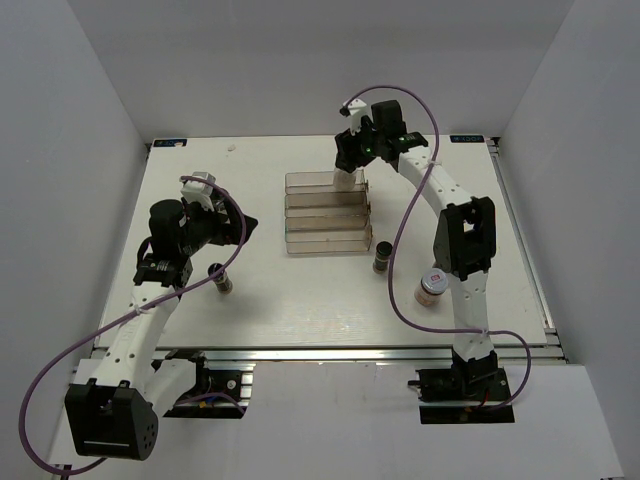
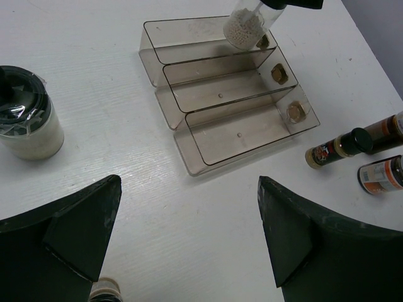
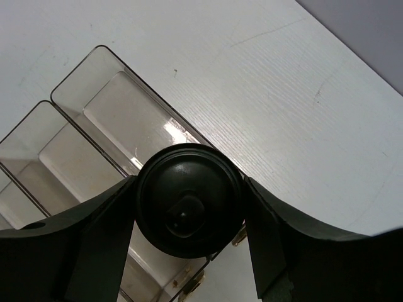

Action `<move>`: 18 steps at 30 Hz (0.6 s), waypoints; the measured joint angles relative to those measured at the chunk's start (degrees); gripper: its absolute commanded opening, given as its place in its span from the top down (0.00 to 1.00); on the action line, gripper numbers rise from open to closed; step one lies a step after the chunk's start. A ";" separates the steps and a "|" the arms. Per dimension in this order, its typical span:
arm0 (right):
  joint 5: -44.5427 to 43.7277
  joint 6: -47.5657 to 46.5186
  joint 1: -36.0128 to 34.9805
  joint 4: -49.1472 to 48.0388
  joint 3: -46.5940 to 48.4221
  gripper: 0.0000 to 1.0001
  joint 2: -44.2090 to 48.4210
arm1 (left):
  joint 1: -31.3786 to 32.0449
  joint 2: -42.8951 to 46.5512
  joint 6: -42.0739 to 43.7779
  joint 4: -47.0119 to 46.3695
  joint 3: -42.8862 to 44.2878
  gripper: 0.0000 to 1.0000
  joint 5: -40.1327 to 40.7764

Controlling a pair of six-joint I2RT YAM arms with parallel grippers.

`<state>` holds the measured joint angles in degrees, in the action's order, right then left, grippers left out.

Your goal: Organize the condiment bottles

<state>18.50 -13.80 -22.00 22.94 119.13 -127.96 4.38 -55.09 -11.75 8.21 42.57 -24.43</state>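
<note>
My right gripper (image 3: 189, 207) is shut on a pale condiment bottle by its black knob top (image 3: 187, 196). It holds the bottle over the right end of the back tier of the clear stepped rack (image 3: 94, 119); the left wrist view shows the bottle's white contents (image 2: 247, 25). My left gripper (image 2: 189, 233) hangs open over bare table, left of the rack (image 1: 325, 212). Another pale bottle (image 2: 26, 119) stands to its left. A small bottle (image 1: 222, 281) sits just under the left arm. A dark bottle (image 1: 382, 257) and a brownish jar with a red-marked lid (image 1: 432, 285) stand near the right arm.
The rack's three tiers (image 2: 233, 94) hold nothing. Purple cables (image 1: 405, 250) loop beside both arms. White walls close in the table on the left, back and right.
</note>
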 measured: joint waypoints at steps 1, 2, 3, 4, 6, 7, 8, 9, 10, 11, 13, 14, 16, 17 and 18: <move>0.02 -0.07 0.00 -0.31 -0.02 1.00 0.00 | 0.00 0.00 0.04 0.00 0.00 0.02 0.00; 0.02 -0.11 0.00 -0.66 -0.15 1.00 0.00 | 0.00 0.00 0.11 0.00 0.00 0.02 0.00; 0.04 -0.13 0.00 -1.11 -0.59 1.00 0.02 | 0.00 0.00 0.13 0.00 0.00 0.02 0.00; 0.09 -0.13 0.00 -1.46 -1.09 1.00 0.04 | 0.00 0.00 0.13 0.02 0.00 0.02 0.00; 0.00 -0.17 0.00 -2.01 -2.38 1.00 0.04 | 0.00 0.00 0.15 0.02 0.00 0.02 0.00; -0.02 -0.26 0.00 -2.01 -3.06 1.00 0.04 | 0.00 0.00 0.17 0.07 0.00 0.02 0.00; -0.20 -0.37 0.00 -2.08 -3.61 1.00 0.04 | 0.00 0.02 0.17 0.13 0.02 0.02 0.00; -0.33 -0.39 0.00 -2.01 -3.89 1.00 0.02 | 0.00 0.00 0.17 0.20 0.02 0.02 0.00; -0.39 -0.48 -0.04 -2.08 -4.20 1.00 0.02 | 0.00 0.00 0.20 0.31 0.02 0.02 0.00; -0.46 -0.57 -0.04 -2.05 -4.33 1.00 0.02 | 0.00 0.00 0.20 0.37 0.02 0.02 -0.02; -0.57 -0.66 -0.04 -2.12 -4.50 0.96 0.02 | 0.00 0.00 0.22 0.39 0.02 0.02 0.00; -0.59 -0.76 -0.11 -2.14 -4.52 0.92 0.02 | 0.00 0.00 0.22 0.39 0.02 0.02 0.00; -0.61 -0.90 -0.15 -2.12 -4.55 0.76 -0.02 | 0.00 -0.02 0.26 0.39 0.02 0.02 0.00; -0.61 -1.01 -0.15 -2.14 -4.57 0.73 -0.02 | 0.00 -0.09 0.28 0.39 0.02 0.02 0.00; -0.66 -1.05 -0.20 -2.14 -4.57 0.69 -0.04 | 0.00 -0.17 0.33 0.39 0.02 0.02 0.00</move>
<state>17.85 -14.85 -22.20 20.80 114.56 -128.01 4.38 -55.27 -11.42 8.60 42.59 -24.43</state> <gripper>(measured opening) 0.685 0.981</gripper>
